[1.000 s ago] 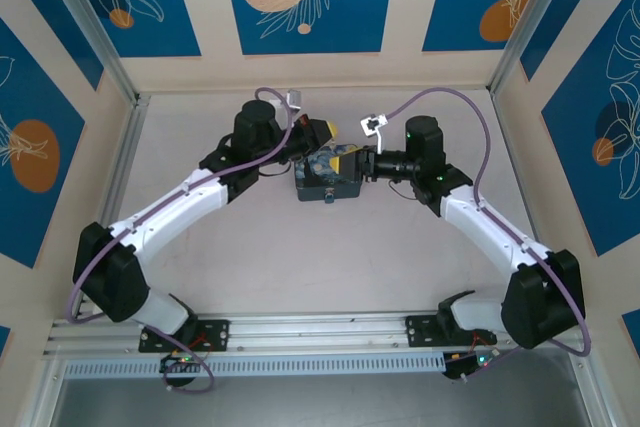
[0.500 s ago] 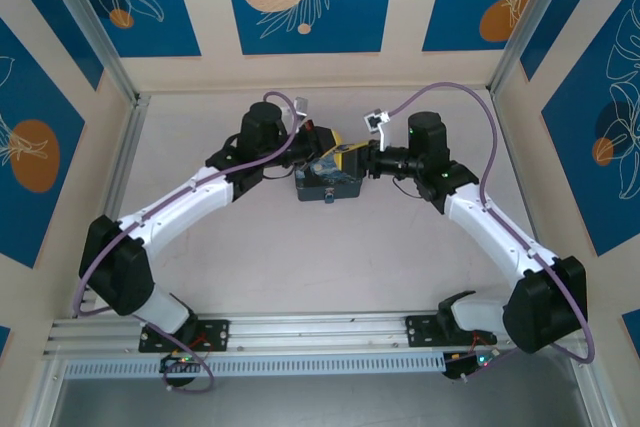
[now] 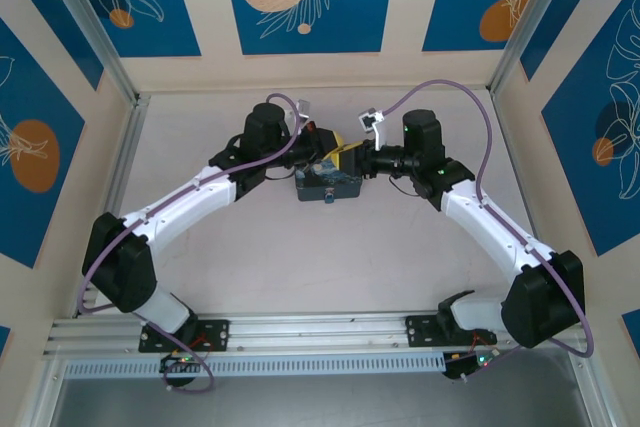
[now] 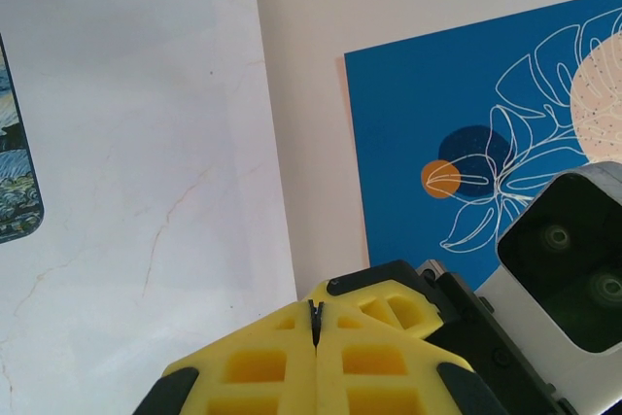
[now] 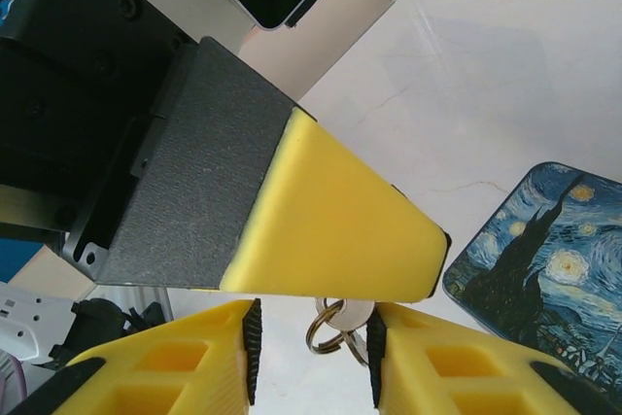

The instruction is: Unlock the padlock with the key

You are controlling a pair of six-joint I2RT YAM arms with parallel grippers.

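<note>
Left arm (image 3: pixel 190 202): white shells, black joints.
Right arm (image 3: pixel 490 232): same colours, green light behind the claw.
Cables (image 3: pixel 440 84): purple, looping behind each claw.
Left gripper (image 4: pixel 314 310) fingers (image 4: pixel 243 371): yellow, hollow cells.
Right gripper (image 5: pixel 313 342) fingers (image 5: pixel 165 366): yellow, black inner strips.

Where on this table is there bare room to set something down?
Free: the broad table patch between left arm, right arm and base rail, plus strips outside each arm. Crowded: around the starry-night box, where left gripper and right gripper meet at the key.
</note>
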